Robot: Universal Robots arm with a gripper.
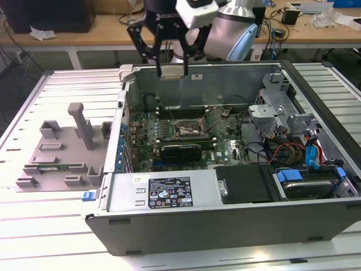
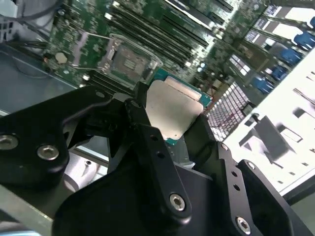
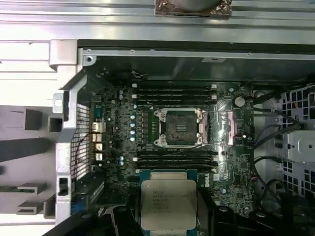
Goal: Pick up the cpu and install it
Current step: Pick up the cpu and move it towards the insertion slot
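In the exterior view the hand (image 1: pixel 172 69) hangs high over the motherboard in the open computer case (image 1: pixel 225 197). Its fingers pinch the cpu (image 1: pixel 172 73) by two opposite edges, with the metal top turned up toward the wrist. The motherboard socket (image 1: pixel 189 131) lies below the hand, nearly straight beneath and only a little off to the side. As I judge it, that offset down and slightly sideways is what the placing turns on. In the first wrist view the chip's edges run square with the socket's frame, so little twist seems called for. The socket's bed shows bare, with no chip in it, and memory slots (image 3: pixel 174 91) flank it on two sides. Away from the hand, outside the case, a grey fixture (image 1: pixel 56 149) sits on the desk (image 1: pixel 34 226); I cannot tell what its pockets hold.
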